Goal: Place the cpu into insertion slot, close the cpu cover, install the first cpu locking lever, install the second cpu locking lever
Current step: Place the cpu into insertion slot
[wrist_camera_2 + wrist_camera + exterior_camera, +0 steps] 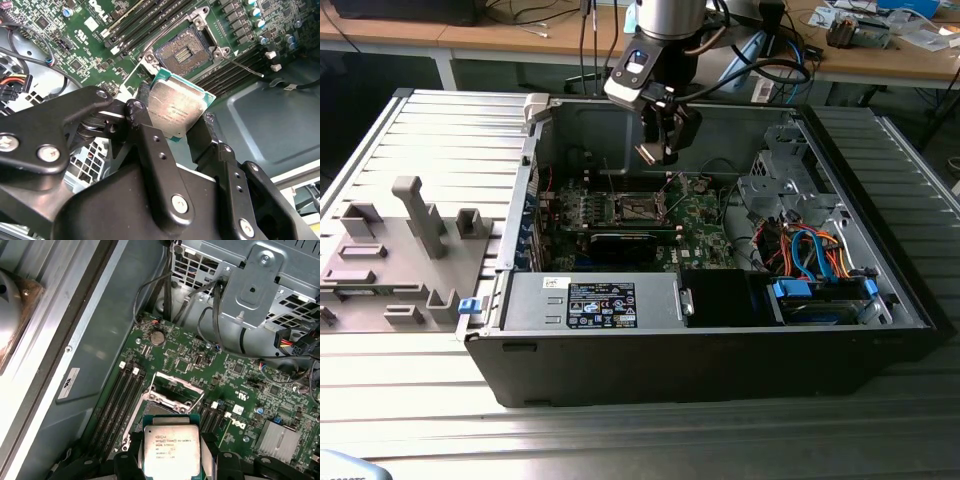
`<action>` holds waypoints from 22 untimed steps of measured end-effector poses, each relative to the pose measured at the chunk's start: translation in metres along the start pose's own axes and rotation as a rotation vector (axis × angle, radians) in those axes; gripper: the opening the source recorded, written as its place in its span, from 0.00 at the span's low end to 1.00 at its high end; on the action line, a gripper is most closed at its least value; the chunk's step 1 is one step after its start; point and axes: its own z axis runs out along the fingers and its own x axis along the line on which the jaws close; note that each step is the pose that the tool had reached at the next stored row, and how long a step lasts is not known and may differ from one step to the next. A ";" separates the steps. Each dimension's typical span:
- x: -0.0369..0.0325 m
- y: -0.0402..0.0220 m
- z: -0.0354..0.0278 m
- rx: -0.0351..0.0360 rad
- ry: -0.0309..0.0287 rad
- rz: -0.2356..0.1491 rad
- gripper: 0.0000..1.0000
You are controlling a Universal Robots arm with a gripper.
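Observation:
My gripper [660,150] hangs above the motherboard inside the open computer case, shut on the cpu [175,107]. The cpu is a square silver-topped chip [171,442] pinched by its edges between the two black fingers [145,125]. Below it, the insertion slot [187,50] lies open, its dark contact field exposed. In the exterior view the insertion slot [638,208] sits below and slightly in front of the gripper. The cpu cover [175,387] is swung up on its hinge. A thin locking lever [242,65] stands released beside the socket.
The green motherboard [240,390] carries long memory slots [117,400] on both sides of the socket. A metal drive cage [260,285] with cable bundles stands on the exterior view's right. A black card [625,243] and the power supply [610,300] lie in front. A grey fixture [400,250] sits outside the case.

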 end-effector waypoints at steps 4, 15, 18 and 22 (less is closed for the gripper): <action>0.0000 0.0000 0.0000 -0.0003 -0.0009 0.012 0.55; 0.0000 0.0000 0.0002 -0.0010 -0.0034 0.049 0.55; 0.0000 0.0000 0.0003 -0.0012 -0.0041 0.060 0.55; 0.0000 0.0000 0.0003 -0.0014 -0.0050 0.072 0.55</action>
